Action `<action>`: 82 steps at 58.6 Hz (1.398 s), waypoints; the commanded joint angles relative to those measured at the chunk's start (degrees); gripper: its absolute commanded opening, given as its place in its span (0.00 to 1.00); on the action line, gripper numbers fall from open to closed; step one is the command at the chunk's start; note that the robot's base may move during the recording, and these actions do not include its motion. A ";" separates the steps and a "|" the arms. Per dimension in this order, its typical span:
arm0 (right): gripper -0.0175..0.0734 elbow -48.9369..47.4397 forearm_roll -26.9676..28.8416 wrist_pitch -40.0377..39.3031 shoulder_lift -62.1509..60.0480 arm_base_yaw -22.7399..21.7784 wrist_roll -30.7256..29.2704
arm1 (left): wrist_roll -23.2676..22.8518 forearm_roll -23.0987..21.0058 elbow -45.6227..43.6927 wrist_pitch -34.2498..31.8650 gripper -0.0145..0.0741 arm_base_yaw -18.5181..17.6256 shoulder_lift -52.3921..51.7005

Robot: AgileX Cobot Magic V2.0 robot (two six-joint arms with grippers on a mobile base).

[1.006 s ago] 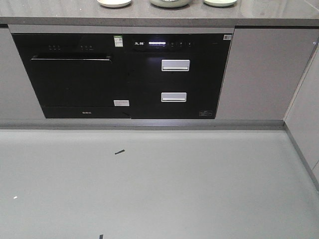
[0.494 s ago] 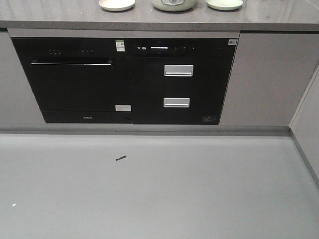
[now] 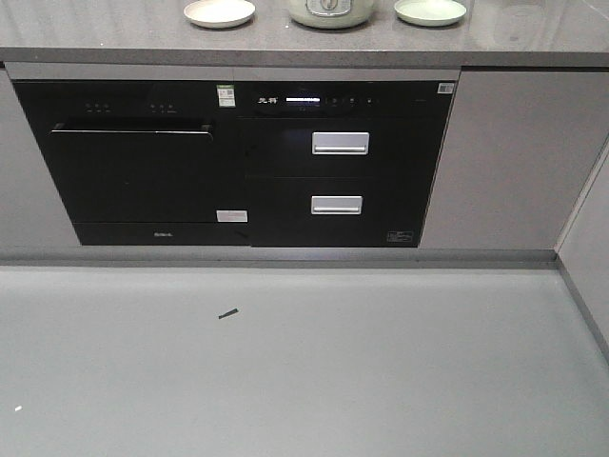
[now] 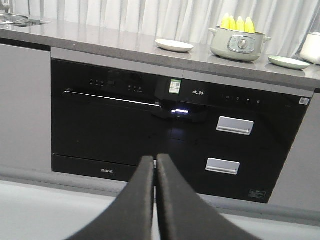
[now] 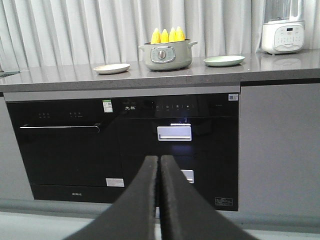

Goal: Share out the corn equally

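1. The corn (image 5: 168, 35) stands in a pale green pot (image 5: 165, 56) on the grey table (image 5: 60, 76). Four yellow cobs are upright, side by side, with their pointed tips above the rim
2. The pot sits in the middle of the far table, between a cream plate (image 5: 111, 68) on its left and a light green plate (image 5: 224, 60) on its right. Both plates lie apart from the pot and show nothing on them
3. The right claw (image 5: 159, 157) is clenched, its two dark fingers pressed together with nothing between them. It hangs low in front of the black cabinet appliances, and the corn is far beyond it and higher up, almost straight ahead
4. The left claw (image 4: 155, 157) is likewise clenched and holds nothing. From its view the corn sits far off, up and to the right, well apart from the fingertips
5. Neither claw touches the pot, a plate or the table
6. Under the table a black oven (image 3: 133, 162) with a long bar handle fills the left side, and a black drawer unit (image 3: 338, 162) with two silver handles sits just to its right, a lit display along its top
7. A white blender (image 5: 283, 35) stands at the far right of the table, in front of pale curtains (image 5: 75, 30)
8. The front view shows only the pot's lower part and the two plates at the table's edge. A small dark strip (image 3: 227, 313) lies on the grey floor (image 3: 381, 381)
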 commanded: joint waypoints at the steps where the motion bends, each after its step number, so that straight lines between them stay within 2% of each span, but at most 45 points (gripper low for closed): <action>1: 0.19 0.63 -0.54 -4.20 -0.34 -0.33 -0.35 | -0.11 -0.04 0.68 -4.45 0.16 0.05 -0.89; 82: 0.19 0.63 -0.54 -4.20 -0.34 -0.33 -0.35 | -0.11 -0.04 0.68 -4.45 0.16 0.05 -0.89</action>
